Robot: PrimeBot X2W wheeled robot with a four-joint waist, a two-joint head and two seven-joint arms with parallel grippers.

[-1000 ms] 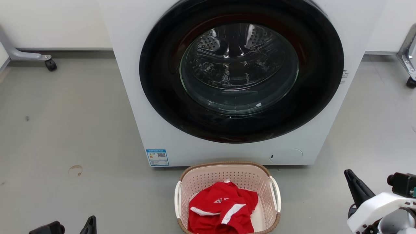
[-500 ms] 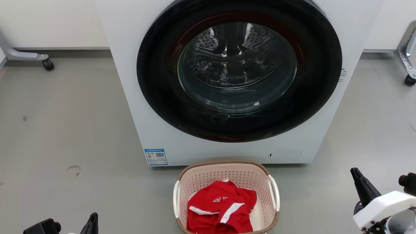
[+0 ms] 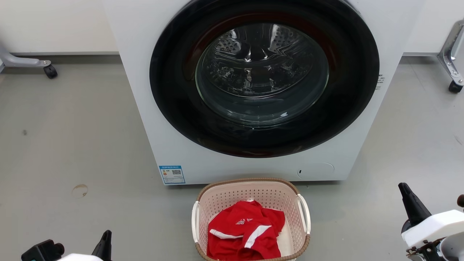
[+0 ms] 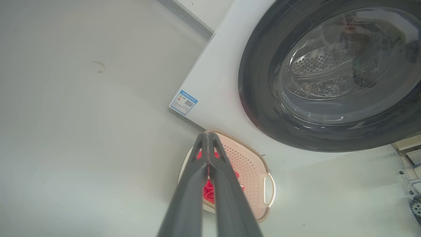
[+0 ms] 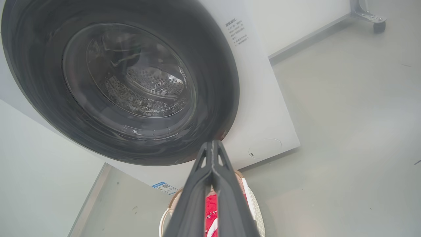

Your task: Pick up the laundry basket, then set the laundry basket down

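The laundry basket (image 3: 250, 192), pale pink with a brown woven rim and white side handles, stands on the grey floor right in front of the washer, with a red and white garment (image 3: 244, 232) lying in it. My left gripper (image 3: 106, 239) is at the lower left, well clear of the basket, fingers pressed together and empty. My right gripper (image 3: 407, 195) sits at the lower right, also apart from the basket and shut. The left wrist view has the basket (image 4: 253, 164) beyond the shut left gripper (image 4: 207, 140). In the right wrist view the basket (image 5: 255, 207) lies under the right gripper (image 5: 213, 146).
A white front-loading washer (image 3: 152, 119) with a dark round door (image 3: 262, 76) fills the middle, its door closed. Metal frame legs on castors stand at far left (image 3: 49, 70) and far right (image 3: 453, 85). Open grey floor lies on both sides of the basket.
The whole head view has shifted slightly, so the camera moved. The right gripper has drifted right and a little higher in the picture; the left gripper has edged up. The basket stays put.
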